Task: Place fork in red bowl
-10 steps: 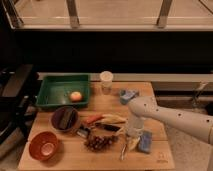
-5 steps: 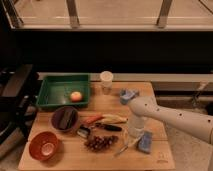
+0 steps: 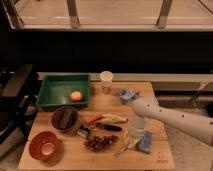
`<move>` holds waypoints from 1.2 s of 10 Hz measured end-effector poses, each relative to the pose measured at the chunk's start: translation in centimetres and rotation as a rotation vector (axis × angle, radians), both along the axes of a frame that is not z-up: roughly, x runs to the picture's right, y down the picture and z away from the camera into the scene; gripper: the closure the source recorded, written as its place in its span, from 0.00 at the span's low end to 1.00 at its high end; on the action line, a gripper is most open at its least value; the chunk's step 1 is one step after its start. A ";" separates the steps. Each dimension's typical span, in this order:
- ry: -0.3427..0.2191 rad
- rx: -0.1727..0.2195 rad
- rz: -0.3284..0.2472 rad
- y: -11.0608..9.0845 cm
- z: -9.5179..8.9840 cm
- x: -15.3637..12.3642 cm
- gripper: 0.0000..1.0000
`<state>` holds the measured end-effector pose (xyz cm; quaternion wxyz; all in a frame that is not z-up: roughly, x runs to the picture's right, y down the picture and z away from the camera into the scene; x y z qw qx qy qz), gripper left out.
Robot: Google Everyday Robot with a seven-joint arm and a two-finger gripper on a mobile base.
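Note:
The fork (image 3: 123, 149) is a slim silver piece lying slantwise on the wooden table near the front edge, right of the grapes. The red bowl (image 3: 44, 145) stands at the front left corner, with a pale inner bottom and nothing in it. My gripper (image 3: 133, 136) hangs from the white arm that reaches in from the right. It is low over the table, just above and right of the fork's upper end, between the fork and a blue sponge. It is far to the right of the bowl.
A dark brown bowl (image 3: 65, 119) holds a dark block. A green tray (image 3: 55, 97) holds a round fruit (image 3: 75, 95). Also here are a white cup (image 3: 106, 80), a blue object (image 3: 128, 95), a blue sponge (image 3: 145, 141), grapes (image 3: 100, 142), a banana (image 3: 115, 118), a black-handled knife (image 3: 107, 126) and an orange-handled tool (image 3: 92, 120).
The gripper has stayed low over the table by the fork. The fork has turned, its lower end swinging left, and the bowl lies where it was.

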<state>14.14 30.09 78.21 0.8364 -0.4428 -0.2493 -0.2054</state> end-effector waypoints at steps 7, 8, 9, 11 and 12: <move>0.006 0.171 -0.024 -8.4 -4.3 -1.7 1.00; -0.011 0.205 -0.035 -10.8 -5.5 -2.8 1.00; -0.031 0.226 -0.048 -12.3 -6.2 -4.0 1.00; -0.099 0.270 -0.086 -14.8 -7.2 -8.3 1.00; -0.143 0.283 -0.104 -15.6 -7.4 -10.8 1.00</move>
